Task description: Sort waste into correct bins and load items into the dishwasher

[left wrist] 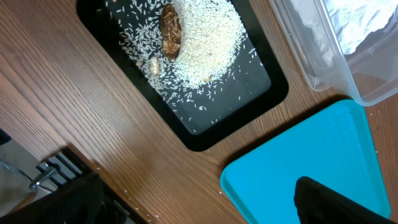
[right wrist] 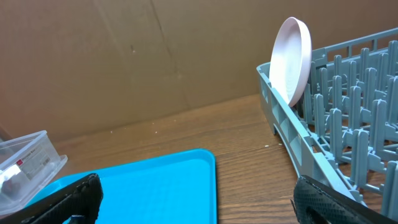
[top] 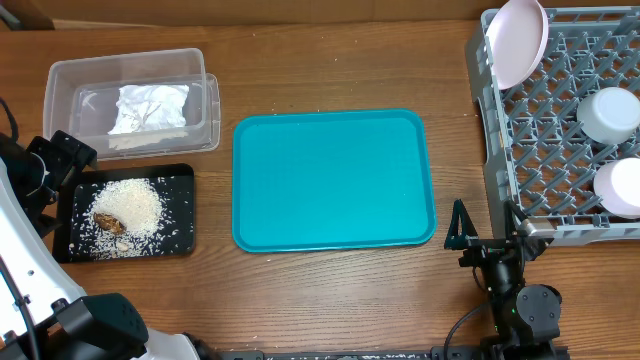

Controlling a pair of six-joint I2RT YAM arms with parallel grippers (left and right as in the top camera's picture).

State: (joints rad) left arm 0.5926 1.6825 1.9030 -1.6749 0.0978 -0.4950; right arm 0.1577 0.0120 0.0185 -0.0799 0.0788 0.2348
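A crumpled white napkin (top: 150,108) lies in the clear tub (top: 205,90). Loose rice (top: 135,203) and a brown lump (top: 108,222) sit on the black tray (top: 182,180), which also shows in the left wrist view (left wrist: 261,93). In the grey dish rack (top: 545,150) a pink saucer (top: 518,42) stands on edge at the far left corner, with a white cup (top: 610,112) and another round pale dish (top: 622,187) further right. My left gripper (left wrist: 199,208) hangs open and empty above bare wood beside the black tray. My right gripper (top: 488,232) is open and empty between tray and rack.
A large teal tray (top: 333,180) with nothing on it lies mid-table; its corner shows in both wrist views (left wrist: 323,155) (right wrist: 155,180). A few stray rice grains dot the wood near it. A brown cardboard wall (right wrist: 124,56) stands behind the table.
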